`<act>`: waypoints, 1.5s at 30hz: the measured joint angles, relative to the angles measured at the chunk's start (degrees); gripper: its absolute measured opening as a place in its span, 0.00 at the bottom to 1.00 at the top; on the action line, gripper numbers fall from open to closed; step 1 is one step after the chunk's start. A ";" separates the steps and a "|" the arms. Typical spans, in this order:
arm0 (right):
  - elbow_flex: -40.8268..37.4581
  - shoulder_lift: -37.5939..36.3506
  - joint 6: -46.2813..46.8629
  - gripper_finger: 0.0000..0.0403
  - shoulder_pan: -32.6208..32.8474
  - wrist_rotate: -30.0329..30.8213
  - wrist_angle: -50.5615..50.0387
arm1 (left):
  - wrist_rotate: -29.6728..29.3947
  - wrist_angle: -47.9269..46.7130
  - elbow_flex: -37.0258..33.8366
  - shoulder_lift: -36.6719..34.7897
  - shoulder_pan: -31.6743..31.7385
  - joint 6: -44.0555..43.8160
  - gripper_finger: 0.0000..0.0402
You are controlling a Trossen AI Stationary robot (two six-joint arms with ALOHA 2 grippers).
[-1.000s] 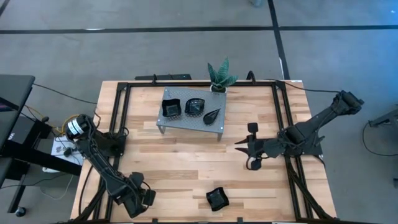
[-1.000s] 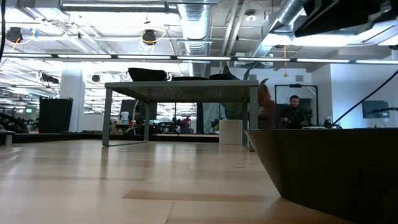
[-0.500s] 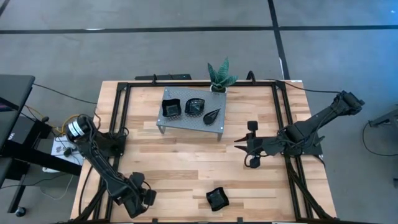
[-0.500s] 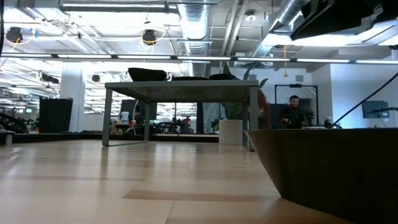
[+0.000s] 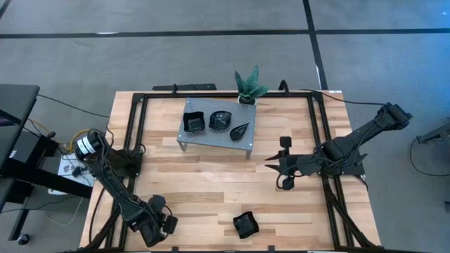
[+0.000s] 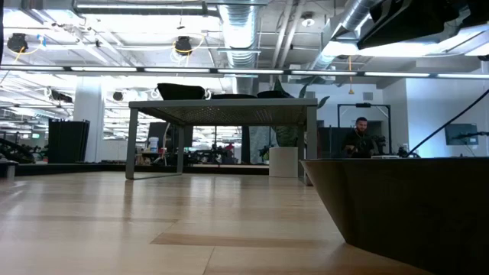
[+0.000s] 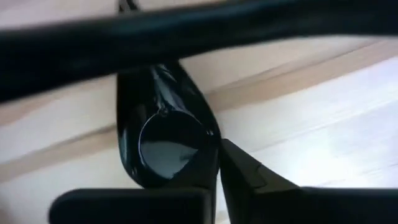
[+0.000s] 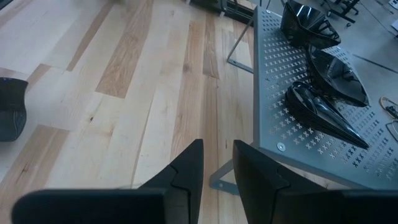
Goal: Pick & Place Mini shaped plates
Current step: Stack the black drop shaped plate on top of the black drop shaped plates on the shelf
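A glossy black teardrop mini plate (image 7: pixel 163 140) lies on the wooden table near its front left corner, and my left gripper (image 7: pixel 217 163) points down, shut on it. In the high view that gripper (image 5: pixel 163 223) hides the plate. A square black plate (image 5: pixel 245 225) rests on the table near the front edge. Three more plates, square (image 5: pixel 193 122), roundish (image 5: pixel 221 120) and teardrop (image 5: pixel 240 130), sit on a grey perforated stand (image 5: pixel 211 139). My right gripper (image 5: pixel 275 172) hovers right of the stand, open by a narrow gap (image 8: pixel 217 163), with nothing in it. My left gripper pinches the teardrop plate's side wall (image 7: pixel 211 155) at its wide end between the two fingers, coming from above and pointing down. One finger (image 7: pixel 249 180) stands outside the wall. The plate's pointed end reaches away from the fingers; whether it is off the table I cannot tell.
A black frame rail (image 7: pixel 186 37) runs close by the left gripper, and the same frame borders the table (image 5: pixel 140 140). A green potted plant (image 5: pixel 249 86) stands behind the stand. The low view shows the square plate (image 6: pixel 405 206) up close and people (image 6: pixel 359 137) beyond the table.
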 joint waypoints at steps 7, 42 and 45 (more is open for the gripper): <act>0.00 0.00 0.16 0.20 0.00 0.00 0.11 | -8.67 0.70 5.84 0.50 4.63 11.09 0.02; 0.02 0.82 27.97 0.20 4.31 -7.48 -12.07 | -9.89 13.09 29.42 0.24 57.56 119.09 0.02; 0.02 1.67 27.95 0.20 4.22 -7.48 -12.09 | -9.89 13.15 29.19 0.24 58.40 119.09 0.02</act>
